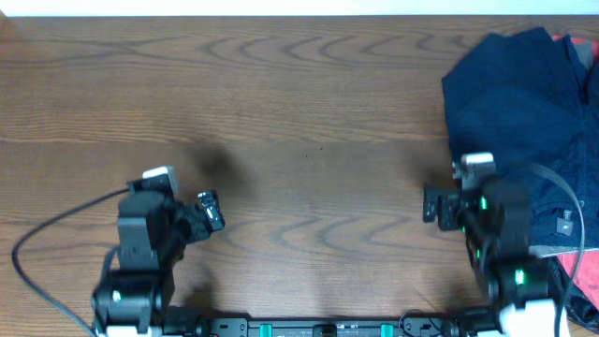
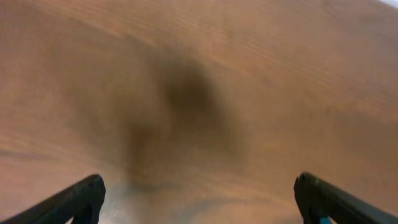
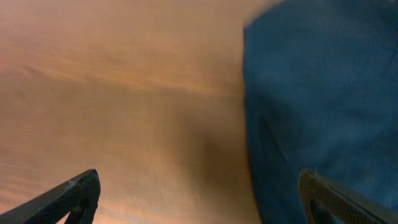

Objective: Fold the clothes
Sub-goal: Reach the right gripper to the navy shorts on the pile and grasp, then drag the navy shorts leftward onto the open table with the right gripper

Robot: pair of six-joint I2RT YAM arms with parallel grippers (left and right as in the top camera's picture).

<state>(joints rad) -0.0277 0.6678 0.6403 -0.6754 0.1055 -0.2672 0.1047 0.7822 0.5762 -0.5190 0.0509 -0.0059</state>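
A pile of dark navy clothes [image 1: 519, 103] lies at the far right of the wooden table, with a small grey tag [image 1: 565, 224] near its lower edge. It fills the right side of the right wrist view [image 3: 317, 93]. My right gripper [image 3: 199, 199] is open and empty, hovering over the pile's left edge; overhead it sits at the lower right [image 1: 440, 201]. My left gripper [image 2: 199, 199] is open and empty above bare wood; overhead it sits at the lower left [image 1: 208, 211].
Red cloth [image 1: 580, 271] peeks from under the navy pile at the right edge and at the top right [image 1: 582, 47]. A black cable [image 1: 47, 234] loops left of the left arm. The table's far edge runs along the top.
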